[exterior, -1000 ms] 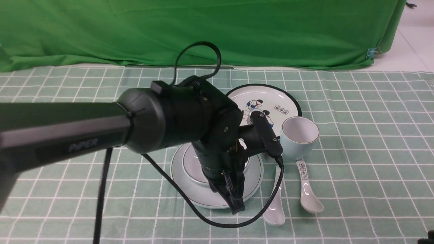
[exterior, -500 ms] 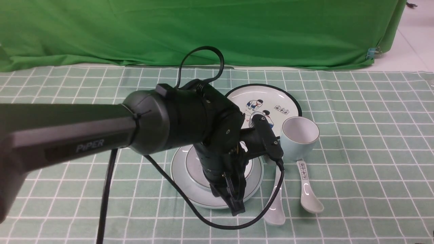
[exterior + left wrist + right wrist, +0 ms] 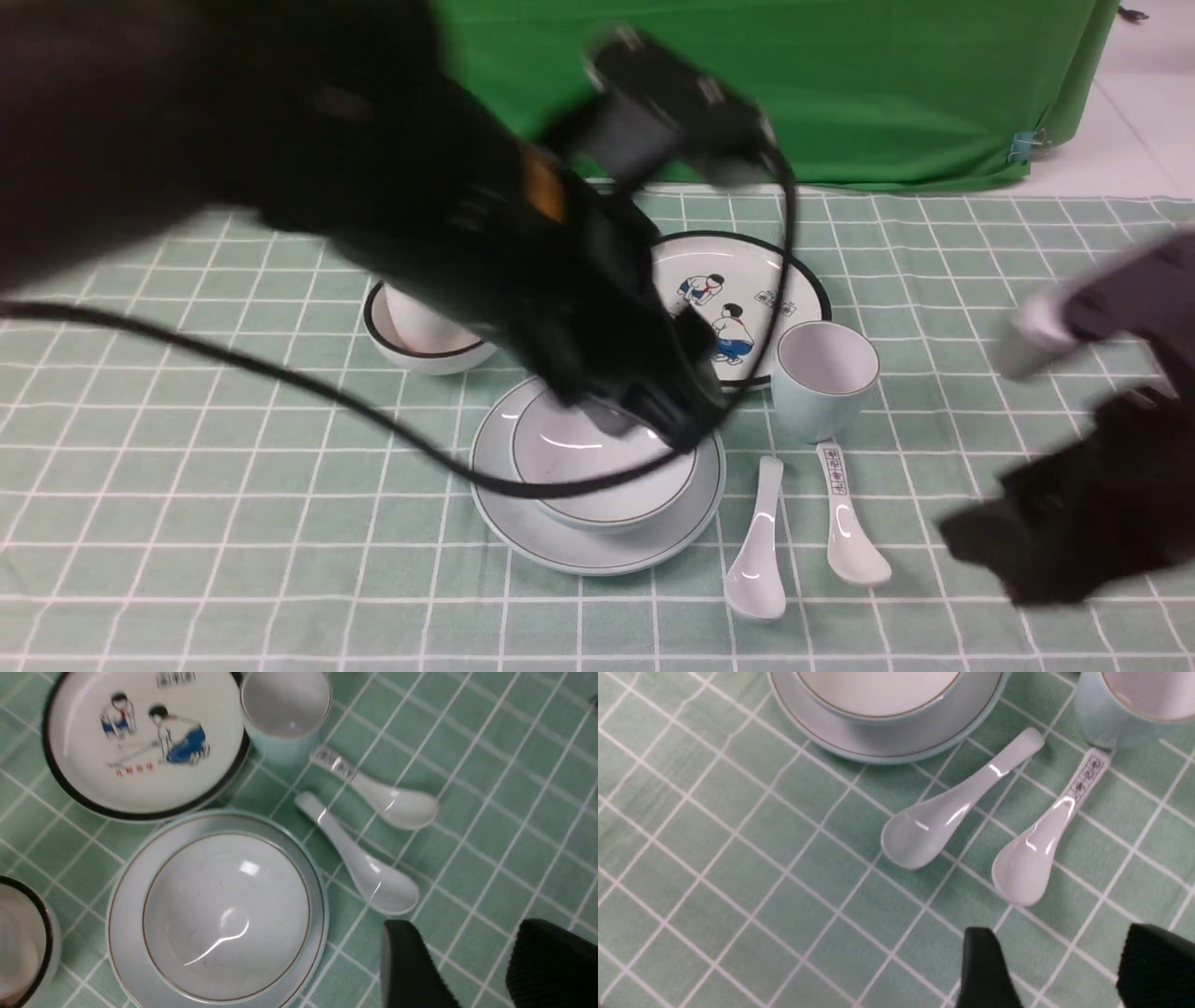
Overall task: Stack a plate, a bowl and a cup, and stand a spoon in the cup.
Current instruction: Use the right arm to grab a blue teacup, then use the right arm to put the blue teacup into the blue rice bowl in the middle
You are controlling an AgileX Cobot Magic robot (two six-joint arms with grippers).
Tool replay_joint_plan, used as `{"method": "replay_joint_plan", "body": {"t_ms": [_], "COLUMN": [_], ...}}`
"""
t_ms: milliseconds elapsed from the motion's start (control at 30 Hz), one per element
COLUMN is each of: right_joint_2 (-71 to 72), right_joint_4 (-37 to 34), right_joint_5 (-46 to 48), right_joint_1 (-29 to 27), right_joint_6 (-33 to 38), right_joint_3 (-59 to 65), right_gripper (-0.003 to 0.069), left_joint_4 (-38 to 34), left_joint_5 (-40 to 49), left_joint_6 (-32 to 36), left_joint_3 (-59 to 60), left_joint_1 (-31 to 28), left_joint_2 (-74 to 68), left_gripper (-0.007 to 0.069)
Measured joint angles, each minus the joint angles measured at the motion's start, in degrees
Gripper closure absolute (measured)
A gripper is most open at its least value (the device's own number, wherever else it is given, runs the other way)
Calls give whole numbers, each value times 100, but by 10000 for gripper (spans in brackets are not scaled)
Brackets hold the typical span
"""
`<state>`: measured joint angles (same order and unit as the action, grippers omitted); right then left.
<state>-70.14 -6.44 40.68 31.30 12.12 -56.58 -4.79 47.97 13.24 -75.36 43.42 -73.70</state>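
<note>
- Two spoons lie nearest on the checked green worktop [image 3: 187, 523], side by side, scoops toward the robot and handles pointing away. The plain spoon [image 3: 758, 560] is the left one, just beside the plate and apart from it. The printed spoon [image 3: 845, 523] lies to its right, its handle tip just beside the base of the cup.
- Right gripper [image 3: 1064, 961]: jaws wide apart and empty, above bare cloth near the two scoops. The front view shows this arm only as a blur at near right.
- Plate [image 3: 523, 523]: flat on the worktop at centre. The bowl [image 3: 597, 457] sits upright inside it, empty.
- Left gripper [image 3: 467, 952]: jaws apart, nothing between them, high above the plate and bowl. In the front view it is blurred, overlapping the bowl's far rim, with its black cable [image 3: 280, 383] draped across the scene.
- Cup [image 3: 826, 378]: upright and empty, right of and behind the plate.
- Cartoon plate [image 3: 766, 271]: behind the cup.
- Black-rimmed bowl [image 3: 425, 341]: far left of the plate.
- Green backdrop [image 3: 840, 93]: hangs behind the worktop.
</note>
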Motion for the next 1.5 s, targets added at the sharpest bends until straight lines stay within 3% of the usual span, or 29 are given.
{"method": "replay_joint_plan", "body": {"t_ms": [100, 200, 433, 733, 800, 1067, 1267, 1500], "right_joint_2": [-1151, -2217, -3916, -4775, -4905, -4911, -4373, -3697], "right_joint_4": [38, 37, 49, 59, 59, 117, 50, -423], "right_joint_5": [170, 516, 1089, 1115, 1126, 1309, 1738, 1791], "right_joint_1": [-8, -111, -533, -685, -697, -705, -534, 444], "right_joint_6": [263, 360, 369, 340, 346, 366, 277, 398], "right_joint_3": [-920, -1895, -3516, -3861, -3861, -3901, -3958, -4055], "right_gripper": [244, 243, 244, 248, 279, 574, 574, 574], "left_joint_4": [-345, -436, -534, -795, -844, -856, -867, -867], "left_joint_5": [-366, -749, -1595, -1813, -1813, -1813, -1829, -1829], "left_joint_6": [-20, -20, -20, -20, -20, -20, -14, 50], "left_joint_3": [751, 1715, 3400, 3631, 3631, 3631, 3631, 3631], "left_joint_1": [0, 0, 0, 0, 0, 0, 0, 0], "left_joint_2": [1124, 2175, 3969, 4363, 4363, 4363, 4363, 4363], "left_gripper": [575, 616, 619, 616, 616, 615, 615, 615]}}
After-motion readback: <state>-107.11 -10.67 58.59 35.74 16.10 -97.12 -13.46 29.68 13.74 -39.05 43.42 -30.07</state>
